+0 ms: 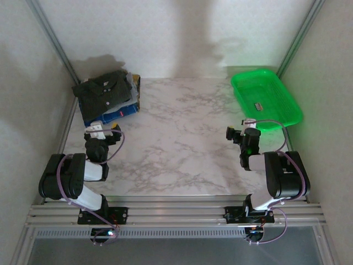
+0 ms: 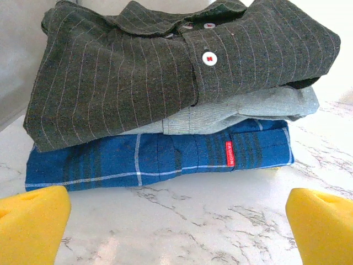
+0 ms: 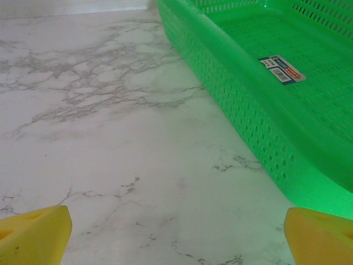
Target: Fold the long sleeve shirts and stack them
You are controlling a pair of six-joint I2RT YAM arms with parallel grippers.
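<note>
- The left claw hangs spread as wide as it goes, gripping nothing, nose pointed at the pile at ten o'clock on the counter.
- The dark striped shirt sits folded on top, collar up. The grey-blue shirt lies right under it, then a blue plaid shirt, and a yellowish one is at the bottom, touching the counter.
- The right claw is just as wide and just as empty, over bare marble, with the green basket just beside it at two o'clock.
- The pile looks finished to me, so the danger is meddling: any forward nudge from the left claw meets the plaid edge first and skews the whole stack.
- In the left wrist view the dark shirt droops past the layers below at nine o'clock. A finger snagging that edge could drag the fold open.
- Over on the right, a swing toward three o'clock could clip the basket wall and shove it along.
</note>
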